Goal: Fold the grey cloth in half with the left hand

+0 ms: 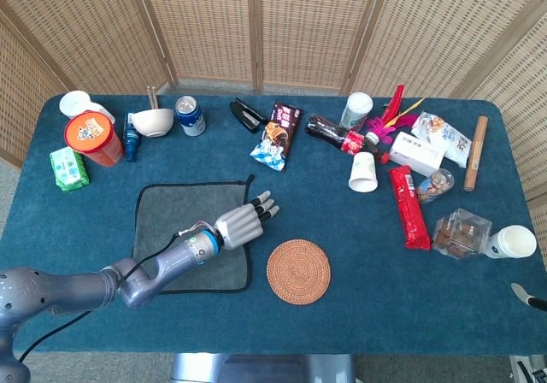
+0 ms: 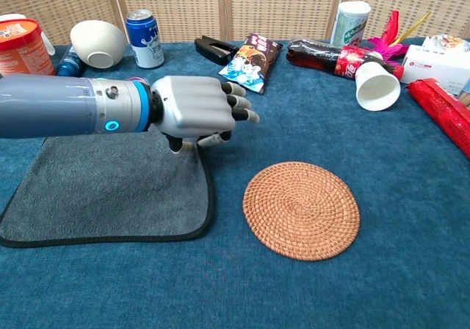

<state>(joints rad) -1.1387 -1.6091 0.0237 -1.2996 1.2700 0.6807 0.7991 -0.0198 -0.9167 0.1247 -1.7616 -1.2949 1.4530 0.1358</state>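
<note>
The grey cloth (image 1: 171, 229) with a black hem lies flat on the blue table, near the front left. My left hand (image 1: 244, 223) is over its right edge, about midway along. In the chest view the left hand (image 2: 194, 109) has three fingers stretched out, only thumb and index finger pointing down, and pinches the grey cloth (image 2: 103, 189) at that edge, which rises a little toward the thumb. Only a grey tip of my right hand (image 1: 524, 294) shows at the far right edge of the head view, so how its fingers stand is hidden.
A round woven coaster (image 1: 298, 270) lies just right of the cloth. Along the back stand an orange tub (image 1: 92, 138), a white bowl (image 1: 152, 122), a can (image 1: 190, 115) and a snack bag (image 1: 278, 134). Bottle, cups and packets crowd the right side.
</note>
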